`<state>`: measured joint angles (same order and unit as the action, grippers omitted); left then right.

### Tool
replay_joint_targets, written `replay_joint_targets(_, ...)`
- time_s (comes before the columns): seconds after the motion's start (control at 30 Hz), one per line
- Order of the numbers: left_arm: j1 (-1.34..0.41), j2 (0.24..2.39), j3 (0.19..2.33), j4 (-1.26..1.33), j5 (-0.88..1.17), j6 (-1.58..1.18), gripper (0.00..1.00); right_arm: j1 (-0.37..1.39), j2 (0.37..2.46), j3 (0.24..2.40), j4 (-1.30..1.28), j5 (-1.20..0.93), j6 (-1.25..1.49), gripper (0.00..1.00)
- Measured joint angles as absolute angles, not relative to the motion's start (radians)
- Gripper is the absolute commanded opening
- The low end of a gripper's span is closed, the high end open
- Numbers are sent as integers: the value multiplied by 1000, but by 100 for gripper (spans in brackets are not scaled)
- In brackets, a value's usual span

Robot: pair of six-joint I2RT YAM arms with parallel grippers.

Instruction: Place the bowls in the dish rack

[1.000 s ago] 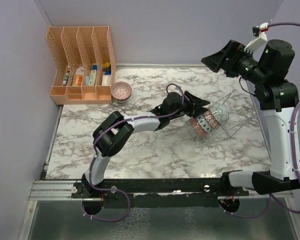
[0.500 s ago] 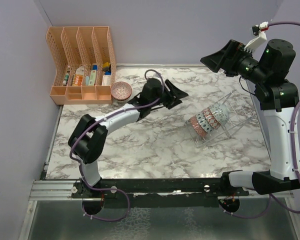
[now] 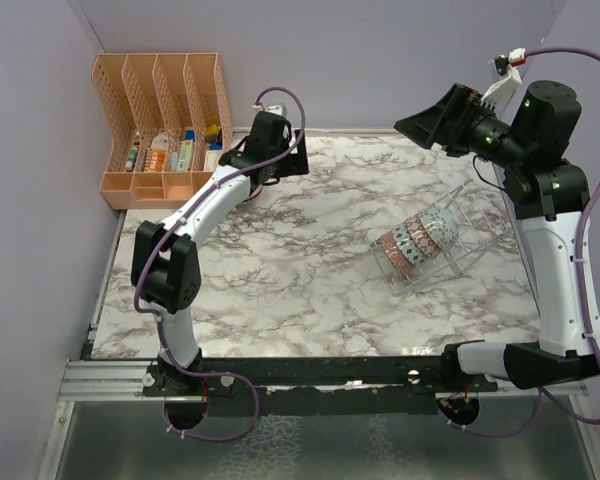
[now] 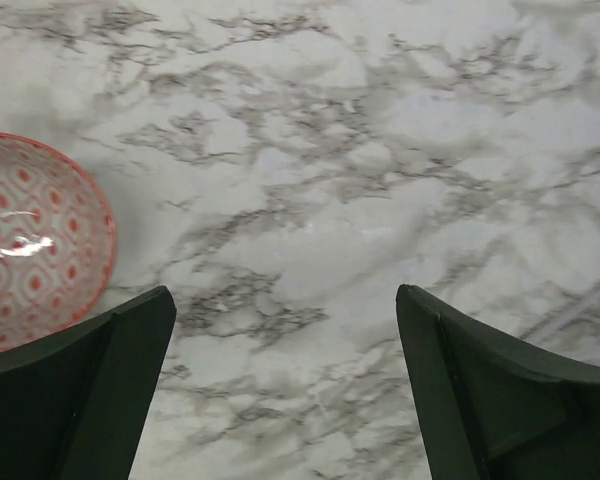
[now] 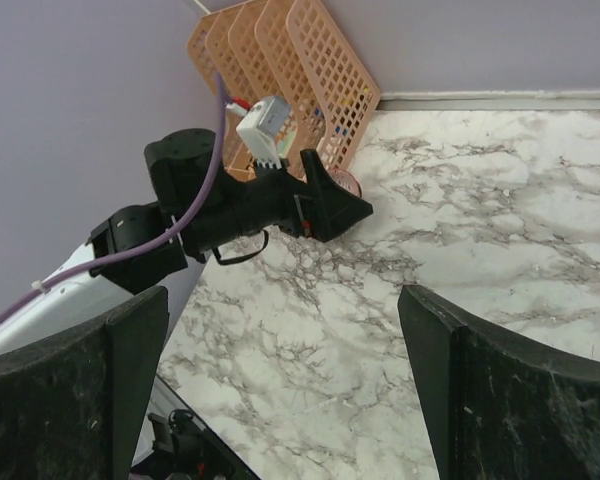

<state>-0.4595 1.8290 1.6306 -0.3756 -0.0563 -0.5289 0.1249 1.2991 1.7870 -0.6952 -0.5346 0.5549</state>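
A pink-red patterned bowl (image 4: 30, 240) lies on the marble at the left edge of the left wrist view, just outside the left finger. My left gripper (image 4: 285, 300) hangs open above the table beside it, nothing between its fingers. Seen from above, that gripper (image 3: 285, 165) is at the back left and its arm covers the bowl. Several bowls (image 3: 412, 240) stand on edge in the clear dish rack (image 3: 475, 215) at the right. High over the back right, my right gripper (image 3: 425, 118) is open and empty; its wrist view looks down on the left arm (image 5: 250, 210).
An orange slotted organizer (image 3: 160, 120) holding small items stands at the back left corner, close to the left gripper. Purple walls close the left and back sides. The table's marble top (image 3: 310, 290) stretches between the arms.
My left arm swung from the dish rack to the back left, over the pink-red bowl, and its jaws opened wider. The right arm barely moved.
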Motion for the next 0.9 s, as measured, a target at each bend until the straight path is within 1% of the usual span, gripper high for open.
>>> replay_joint_targets(0.1, -448, 1906, 1713, -453, -145, -399, 89, 125, 1299, 1777, -695, -540, 557, 97)
replay_joint_targets(0.17, -441, 1953, 1742, -491, -207, -327, 84, 125, 1299, 1777, -695, -541, 557, 97)
replay_joint_targets(0.27, -429, 2007, 1742, -536, -280, -231, 68, 125, 1299, 1772, -695, -542, 557, 97)
replay_joint_targets(0.33, -421, 2028, 1740, -552, -304, -192, 59, 125, 1299, 1764, -695, -541, 557, 96)
replay_joint_targets(0.53, -368, 2037, 1736, -546, -315, -141, 57, 125, 1299, 1749, -696, -541, 557, 96)
replay_joint_targets(0.67, -338, 2039, 1708, -523, -303, -122, 57, 125, 1299, 1749, -696, -541, 557, 96)
replay_joint_targets(0.9, -310, 2063, 1705, -494, -173, -99, 57, 125, 1299, 1749, -696, -540, 556, 96)
